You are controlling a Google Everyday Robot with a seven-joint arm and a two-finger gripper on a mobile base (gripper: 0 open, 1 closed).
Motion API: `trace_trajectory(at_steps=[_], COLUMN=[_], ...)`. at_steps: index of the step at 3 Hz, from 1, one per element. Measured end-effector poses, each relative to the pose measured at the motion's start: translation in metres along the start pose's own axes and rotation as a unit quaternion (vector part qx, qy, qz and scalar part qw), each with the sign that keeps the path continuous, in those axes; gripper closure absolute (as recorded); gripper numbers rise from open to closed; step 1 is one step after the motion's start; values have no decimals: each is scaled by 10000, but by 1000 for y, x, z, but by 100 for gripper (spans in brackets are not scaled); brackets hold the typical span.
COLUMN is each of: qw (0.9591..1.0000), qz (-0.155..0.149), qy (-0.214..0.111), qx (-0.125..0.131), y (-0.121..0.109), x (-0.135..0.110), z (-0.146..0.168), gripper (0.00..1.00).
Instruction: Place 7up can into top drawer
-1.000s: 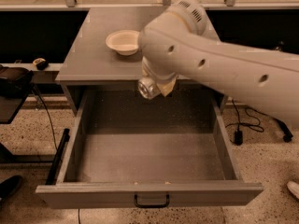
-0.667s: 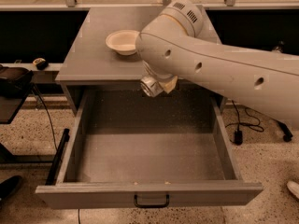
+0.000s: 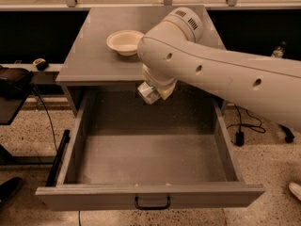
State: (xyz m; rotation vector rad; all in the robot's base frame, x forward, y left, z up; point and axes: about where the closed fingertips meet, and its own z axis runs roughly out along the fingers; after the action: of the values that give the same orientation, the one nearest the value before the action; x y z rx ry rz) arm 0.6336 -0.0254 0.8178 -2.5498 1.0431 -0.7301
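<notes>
Clearance explains the pose: we see the tool, tucked beneath the wrist of the arm, clamped on the can, which hangs tilted above the back part of the open drawer, off its floor and walls. Pulled out under the worktop, the drawer leaves room to descend. We judge lowering and release remain. The bowl rests apart on the worktop.

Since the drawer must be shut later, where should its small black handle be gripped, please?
Grip the small black handle mid-bar, from the front: it lies horizontal, centred on the front panel of the open grey drawer. The gripper, over its back, holds the silvery 7up can.
</notes>
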Motion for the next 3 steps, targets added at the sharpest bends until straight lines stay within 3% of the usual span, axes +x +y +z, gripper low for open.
trace_trajectory(at_steps=[1,2,3], qw=[10000,9990,9875], qz=[0,214,792], qy=[0,-319,-951], qx=[0,-217,-972], y=[-1,22,110], x=[1,-11,-30], z=[-1,0,-13], gripper=[100,100,100])
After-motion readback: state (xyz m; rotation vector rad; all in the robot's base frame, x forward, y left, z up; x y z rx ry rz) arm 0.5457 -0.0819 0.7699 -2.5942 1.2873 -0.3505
